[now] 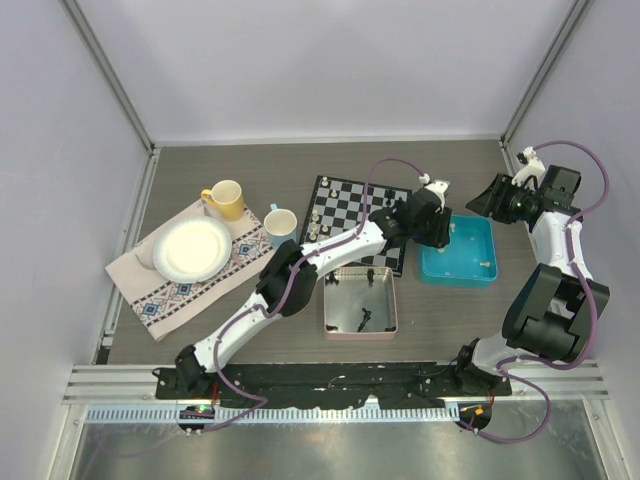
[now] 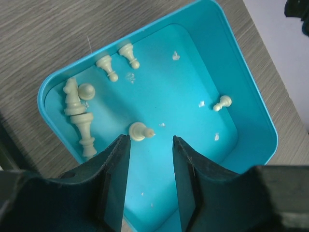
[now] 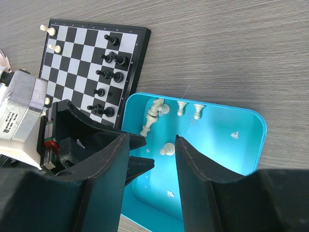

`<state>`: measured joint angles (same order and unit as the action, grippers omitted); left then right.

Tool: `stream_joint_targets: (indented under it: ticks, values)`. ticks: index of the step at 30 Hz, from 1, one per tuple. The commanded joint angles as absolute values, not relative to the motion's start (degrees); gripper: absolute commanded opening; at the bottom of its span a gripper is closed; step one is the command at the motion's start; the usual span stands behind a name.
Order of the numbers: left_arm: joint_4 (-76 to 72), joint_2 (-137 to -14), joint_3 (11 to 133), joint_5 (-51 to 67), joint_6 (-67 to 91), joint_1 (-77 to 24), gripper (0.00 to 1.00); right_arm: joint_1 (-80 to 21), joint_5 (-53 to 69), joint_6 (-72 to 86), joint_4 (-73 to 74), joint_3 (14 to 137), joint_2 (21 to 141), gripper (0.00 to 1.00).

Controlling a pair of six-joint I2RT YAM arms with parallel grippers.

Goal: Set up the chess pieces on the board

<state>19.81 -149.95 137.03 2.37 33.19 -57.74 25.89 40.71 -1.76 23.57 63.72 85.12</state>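
Note:
The board point(image 1: 350, 205) lies mid-table, with black chess pieces point(image 3: 108, 72) along its right side and off-white ones point(image 3: 47, 30) on its left. Several off-white pieces lie loose in the blue tray point(image 2: 193, 159). These include two pawns point(image 2: 107, 65) near its far wall, a knight point(image 2: 72, 96) and a tall piece point(image 2: 84, 130) at its left. My left gripper point(image 2: 150, 138) hangs over this tray, open, nothing between its fingers. An upright pawn point(image 2: 140, 131) stands just beyond the left fingertip. My right gripper point(image 3: 152, 137) is raised at the table's right, open and empty.
A pink tray point(image 1: 392, 300) holding a few dark pieces sits near the front, below the board. At left, a white plate point(image 1: 193, 250) rests on a patterned cloth point(image 1: 160, 295), with a yellow cup point(image 1: 226, 199) and a pale blue cup point(image 1: 281, 224) beside it.

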Motion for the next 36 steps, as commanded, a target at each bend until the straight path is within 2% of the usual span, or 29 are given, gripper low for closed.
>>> stream_joint_targets:
  ticks: [1, 22, 36]
  values:
    - [16.09, -151.96, 139.13, 0.53, 34.10, -58.01, 0.44, 26.10, 42.71, -1.32, 21.53, 63.37, 85.08, 0.48]
    - [15.99, -154.25, 138.60, -4.74, 29.80, -59.59, 0.40, 26.10, 43.68, -2.29, 23.64, 64.60, 85.43, 0.48]
    - [15.38, -152.93, 141.06, -3.87, 28.92, -60.12, 0.43, 26.10, 43.77, -3.43, 24.87, 65.13, 85.78, 0.48]
